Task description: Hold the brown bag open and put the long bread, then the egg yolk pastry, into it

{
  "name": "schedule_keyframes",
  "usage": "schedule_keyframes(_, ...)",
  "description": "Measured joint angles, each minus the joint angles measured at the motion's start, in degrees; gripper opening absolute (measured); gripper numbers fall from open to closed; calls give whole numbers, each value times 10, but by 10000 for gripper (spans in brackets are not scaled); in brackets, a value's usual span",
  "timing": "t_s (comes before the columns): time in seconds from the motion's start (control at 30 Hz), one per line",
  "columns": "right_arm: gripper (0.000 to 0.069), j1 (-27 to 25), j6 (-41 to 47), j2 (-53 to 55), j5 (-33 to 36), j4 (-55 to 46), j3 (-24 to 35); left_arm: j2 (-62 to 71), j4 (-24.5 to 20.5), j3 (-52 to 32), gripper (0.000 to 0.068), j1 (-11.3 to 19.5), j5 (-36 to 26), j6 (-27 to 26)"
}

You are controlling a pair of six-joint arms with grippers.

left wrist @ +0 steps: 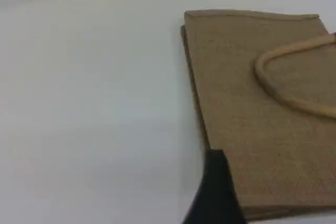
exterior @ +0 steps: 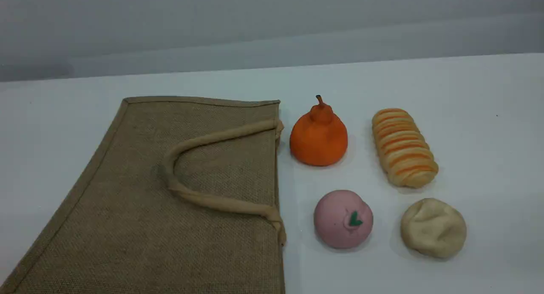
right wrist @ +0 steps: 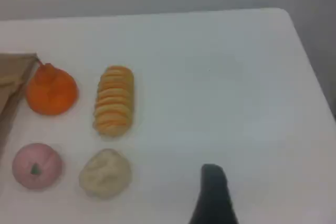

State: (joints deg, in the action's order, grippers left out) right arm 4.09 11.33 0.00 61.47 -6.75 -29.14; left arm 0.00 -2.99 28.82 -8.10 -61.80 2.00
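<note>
The brown bag (exterior: 140,192) lies flat on the left half of the white table, its beige handle (exterior: 204,139) folded over it and its mouth edge facing right. Right of it lies the striped long bread (exterior: 403,147), with the cream egg yolk pastry (exterior: 433,228) just in front of it. No arm shows in the scene view. In the left wrist view a dark fingertip (left wrist: 215,182) hangs over the bag (left wrist: 252,119) near its edge, holding nothing. In the right wrist view a dark fingertip (right wrist: 212,192) hovers over bare table, right of the pastry (right wrist: 105,173) and the bread (right wrist: 114,100), also holding nothing.
An orange pear-shaped item (exterior: 318,137) and a pink ball with a green leaf mark (exterior: 343,219) sit between the bag and the two pastries. The table's right edge (right wrist: 310,61) shows in the right wrist view, with bare white surface before it.
</note>
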Motion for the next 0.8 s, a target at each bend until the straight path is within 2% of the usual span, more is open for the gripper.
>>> schedule_keyframes(0.47,460,0,-12,0,-3,4,-1,2,-4,7,487,0,7,-11)
schedule_keyframes(0.63,460,0,-46,6,-30,58,-13,49,0,41,487,0,22,-16)
schedule_keyframes(0.8,460,0,-94,79,-83,140,-16,145,1,90,487,0,29,-15)
